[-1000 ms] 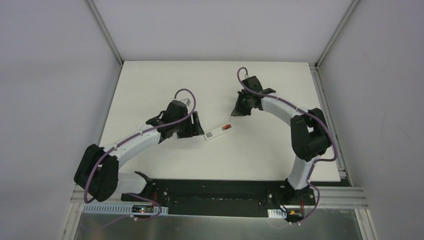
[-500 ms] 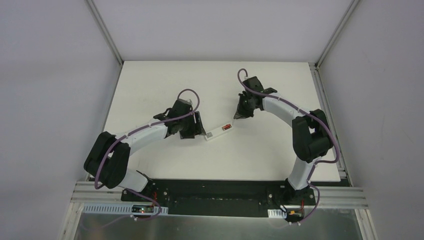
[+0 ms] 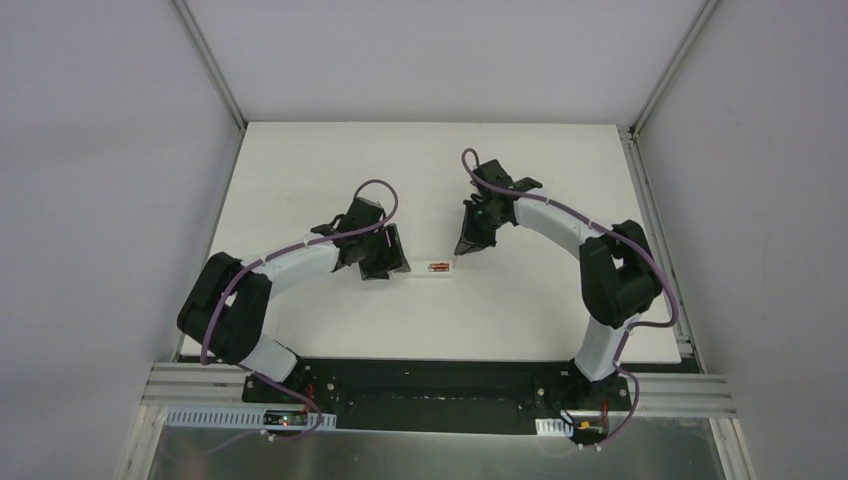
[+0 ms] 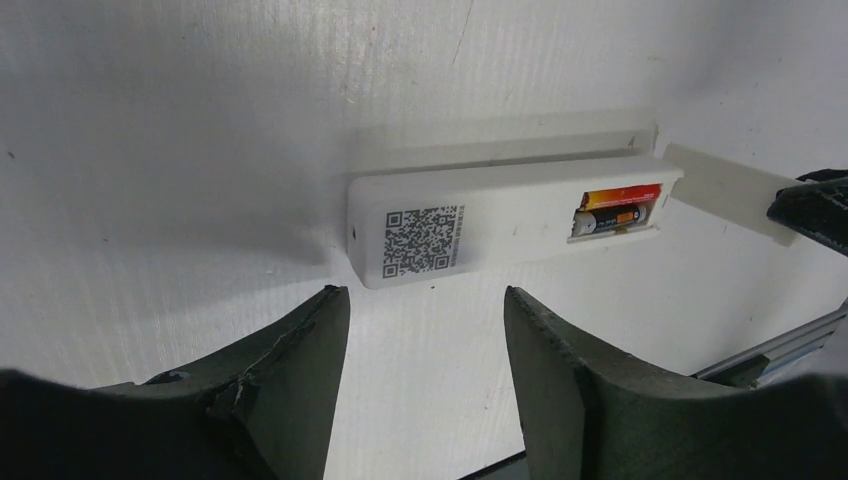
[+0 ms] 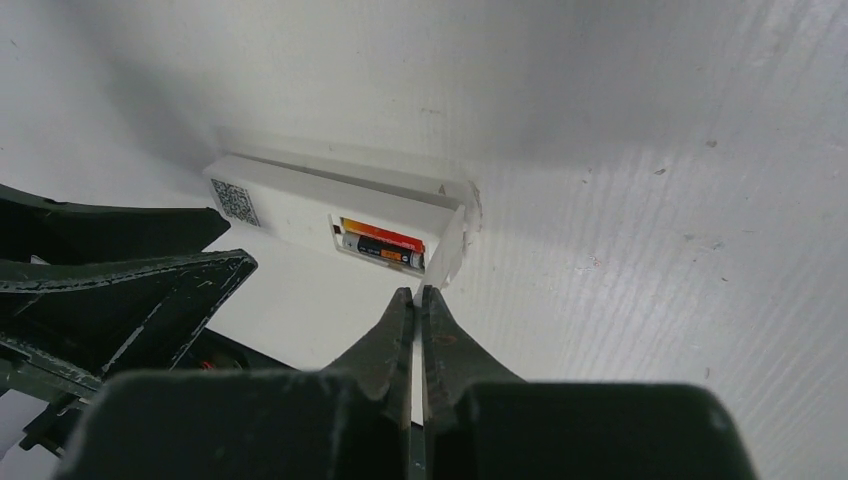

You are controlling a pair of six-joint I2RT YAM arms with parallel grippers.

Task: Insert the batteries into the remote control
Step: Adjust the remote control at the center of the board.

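Note:
The white remote control (image 3: 431, 268) lies back up on the table, its code label (image 4: 420, 238) toward my left gripper. In its open compartment lie both batteries, the red-orange one (image 4: 620, 196) beside the dark one (image 4: 608, 218); they also show in the right wrist view (image 5: 382, 243). My left gripper (image 4: 425, 295) is open and empty, just short of the remote's label end. My right gripper (image 5: 417, 292) is shut on the thin white cover piece (image 5: 447, 255), held on edge against the remote's compartment end.
The white table (image 3: 300, 160) is bounded by grey walls and an aluminium rail (image 3: 640, 200) on the right. My left gripper's fingers (image 5: 130, 290) show at the left of the right wrist view, close to the remote.
The remote has turned from slanted to level and slid slightly toward the left gripper. The right gripper moved toward the front of the table, to the remote's end. The left arm's elbow shifted.

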